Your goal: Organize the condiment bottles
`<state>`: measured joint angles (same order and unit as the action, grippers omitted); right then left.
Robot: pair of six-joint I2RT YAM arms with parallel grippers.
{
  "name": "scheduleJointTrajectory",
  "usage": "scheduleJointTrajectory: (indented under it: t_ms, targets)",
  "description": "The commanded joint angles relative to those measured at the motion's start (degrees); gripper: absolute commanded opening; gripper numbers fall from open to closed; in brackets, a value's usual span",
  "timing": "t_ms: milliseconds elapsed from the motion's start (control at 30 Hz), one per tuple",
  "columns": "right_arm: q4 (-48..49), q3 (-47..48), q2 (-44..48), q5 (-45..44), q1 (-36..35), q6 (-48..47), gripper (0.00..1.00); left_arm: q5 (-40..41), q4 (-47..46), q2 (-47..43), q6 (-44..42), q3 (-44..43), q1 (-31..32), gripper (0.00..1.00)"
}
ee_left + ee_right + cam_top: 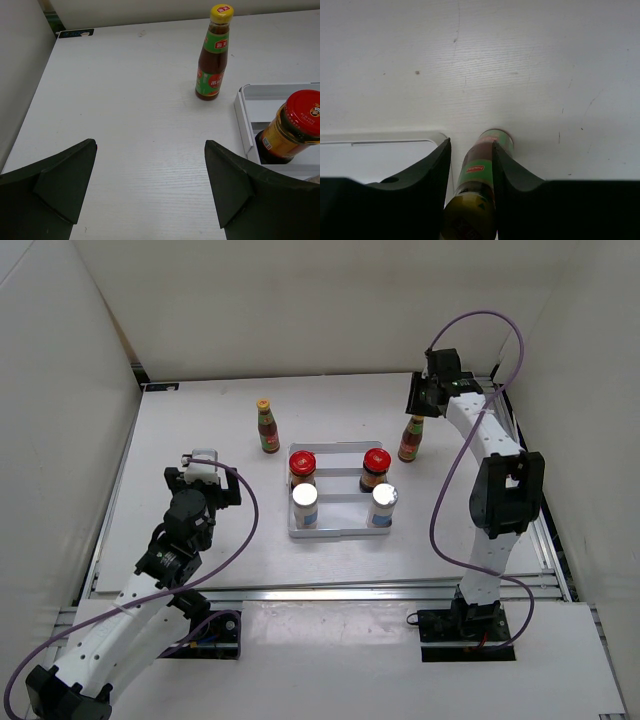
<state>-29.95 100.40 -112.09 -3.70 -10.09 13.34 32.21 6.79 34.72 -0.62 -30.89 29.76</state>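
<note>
- The right sauce bottle (411, 439), slim and dark with a yellow cap, is seen standing on the table (200, 420), just beside the far right corner of the white ridged tray (340, 534) and outside it.
- It is clasped by the right gripper (470, 146), whose fingers are drawn in narrow and pressed against both of its sides below the cap. It has not been lifted, since its base is seen on the table in the right wrist view.
- The left sauce bottle (213, 55), its twin, is left standing apart from the tray, off its far left corner, and is touched by nothing.
- Four bottles are already lodged in the tray: two red-lidded jars (302, 468) farther back and two silver-capped shakers (305, 506) in the near row.
- The task is therefore judged about two thirds done, with both sauce bottles left to be placed.
- The left gripper (150, 185) is held high over bare table with its fingers spread wide and nothing between them.
- A green label with a red patch and a red mark on the yellow cap are shown on the left sauce bottle. The characters cannot be read.
- A round emblem is carried on the jar lid, and a small red oval on the clasped bottle's label. Neither is legible.
</note>
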Motion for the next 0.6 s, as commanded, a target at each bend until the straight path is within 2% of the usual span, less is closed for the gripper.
scheduleJointTrajectory:
  t_ms: [0, 100, 133, 300, 567]
  targets:
    - [1.3, -0.12, 2.85, -0.07, -0.02, 0.37, 0.31, 0.84, -0.9, -0.18, 0.36, -0.22, 0.04, 1.0]
    - [0.69, 0.5, 2.85, -1.22, -0.02, 0.37, 0.2, 0.84, -0.9, -0.18, 0.36, -0.22, 0.04, 1.0]
    - [0.69, 0.5, 2.85, -2.0, -0.02, 0.37, 0.13, 0.84, -0.9, -0.18, 0.36, -0.22, 0.04, 1.0]
    - [-0.46, 1.03, 3.37, -4.2, -0.02, 0.37, 0.0, 0.84, -0.9, -0.18, 0.36, -0.22, 0.04, 1.0]
    - [-0.46, 2.95, 3.9, -4.73, -0.02, 0.37, 0.0, 0.84, -0.9, -0.18, 0.36, -0.22, 0.04, 1.0]
